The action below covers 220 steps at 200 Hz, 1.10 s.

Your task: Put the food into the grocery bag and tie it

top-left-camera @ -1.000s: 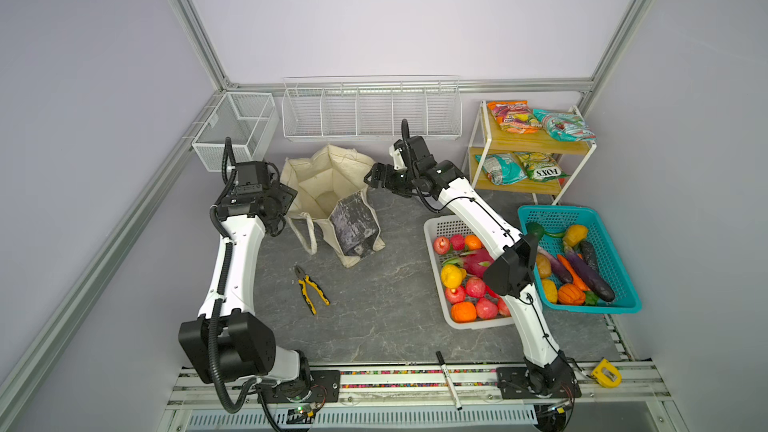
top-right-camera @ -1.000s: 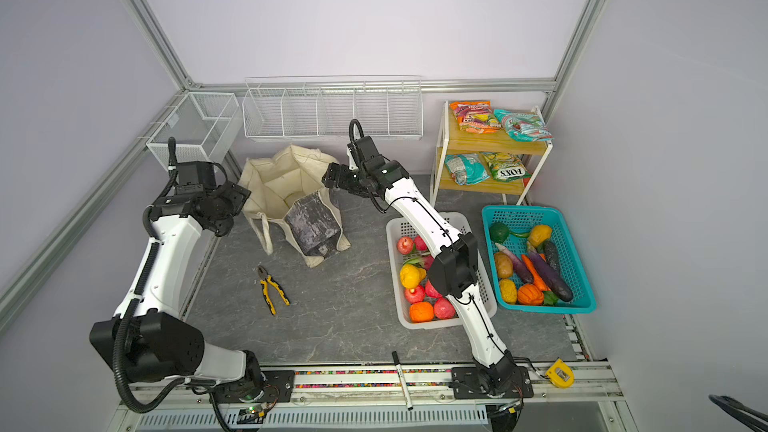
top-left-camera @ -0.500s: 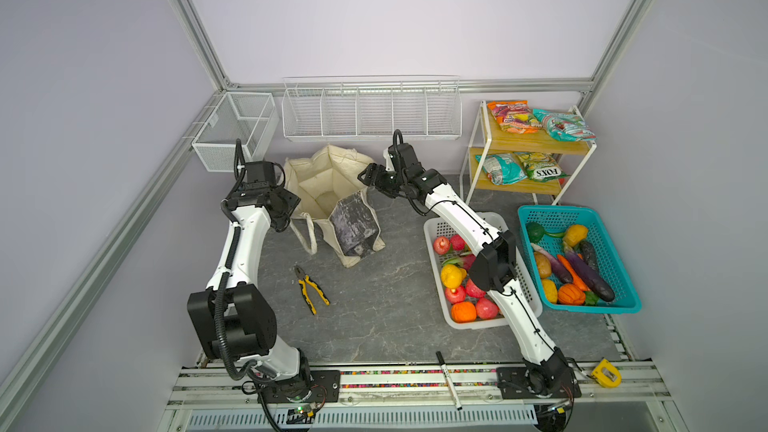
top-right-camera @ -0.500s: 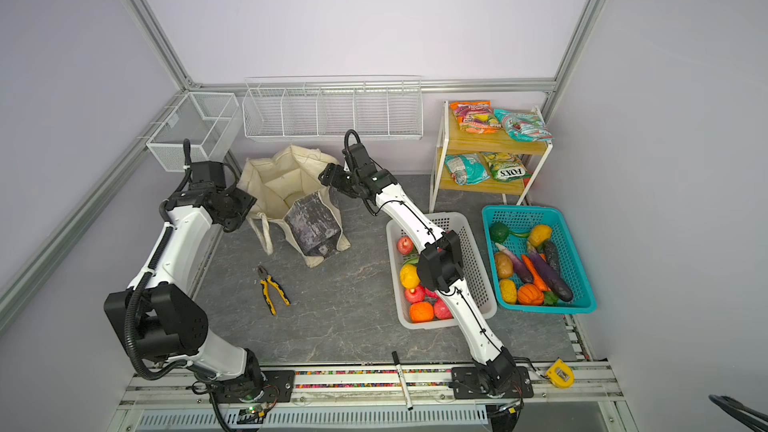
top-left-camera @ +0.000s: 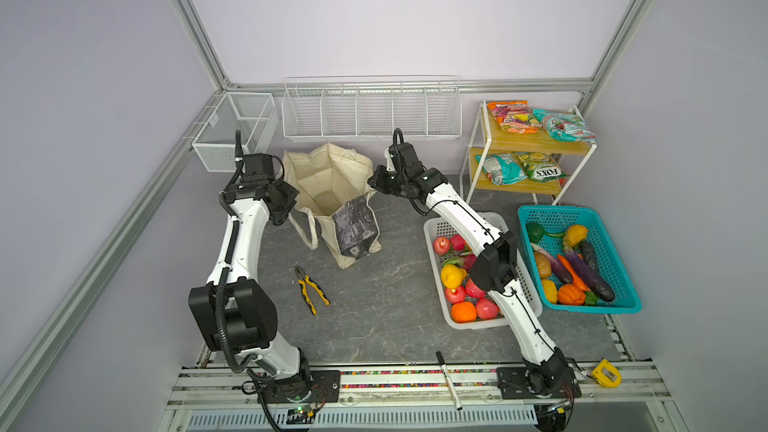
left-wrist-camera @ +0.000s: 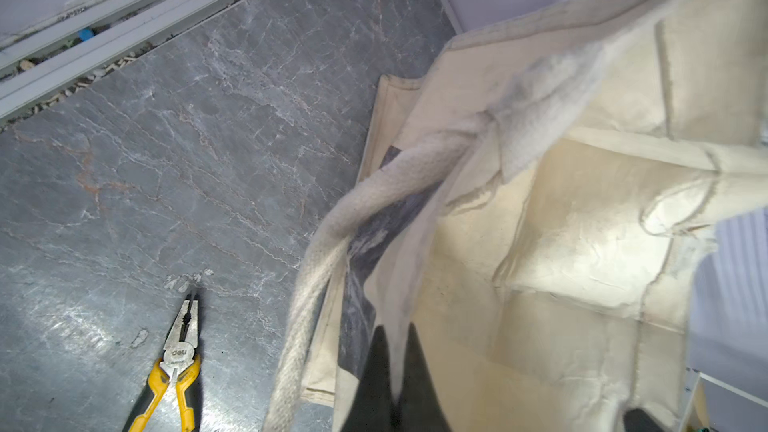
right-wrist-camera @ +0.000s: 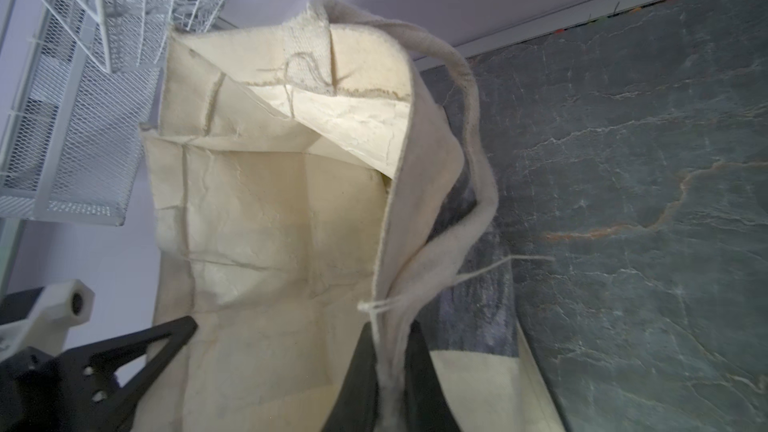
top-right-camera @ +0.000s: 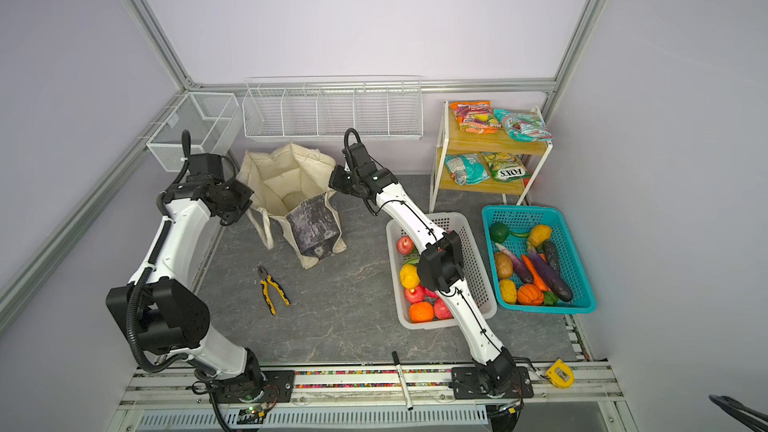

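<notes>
Grocery bag held open at two opposite edges. The grocery bag stands upright at the back of the grey table, its mouth spread wide. The left gripper is closed on the rim just beside a loop handle. The right gripper is clamped on the opposite rim. Toy fruit lies in the white basket, well apart from the bag. Toy vegetables fill the teal basket, and snack packets rest on the shelf. Pliers lie in front of the bag.
</notes>
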Motion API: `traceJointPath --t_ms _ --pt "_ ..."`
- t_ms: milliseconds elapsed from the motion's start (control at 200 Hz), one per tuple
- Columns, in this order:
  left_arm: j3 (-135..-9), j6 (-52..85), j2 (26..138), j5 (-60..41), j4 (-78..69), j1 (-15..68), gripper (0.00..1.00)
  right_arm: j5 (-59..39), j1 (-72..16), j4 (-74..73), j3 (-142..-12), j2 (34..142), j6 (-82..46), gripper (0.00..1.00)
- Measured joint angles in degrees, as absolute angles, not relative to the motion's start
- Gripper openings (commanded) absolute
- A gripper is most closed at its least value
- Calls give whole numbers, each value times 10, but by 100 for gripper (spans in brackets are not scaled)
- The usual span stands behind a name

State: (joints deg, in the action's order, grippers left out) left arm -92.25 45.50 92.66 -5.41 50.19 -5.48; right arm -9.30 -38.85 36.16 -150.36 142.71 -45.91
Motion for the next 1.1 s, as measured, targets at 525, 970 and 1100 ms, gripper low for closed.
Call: traceJointPath --t_ms 525,970,1100 --pt "-900 377 808 -95 581 15 0 -15 -483 486 -1260 1119 -318 8" --pt "-822 376 695 -99 636 79 0 47 -538 464 -950 918 -317 13" --pt "-754 378 661 -120 626 87 0 57 -551 465 -911 890 -313 20"
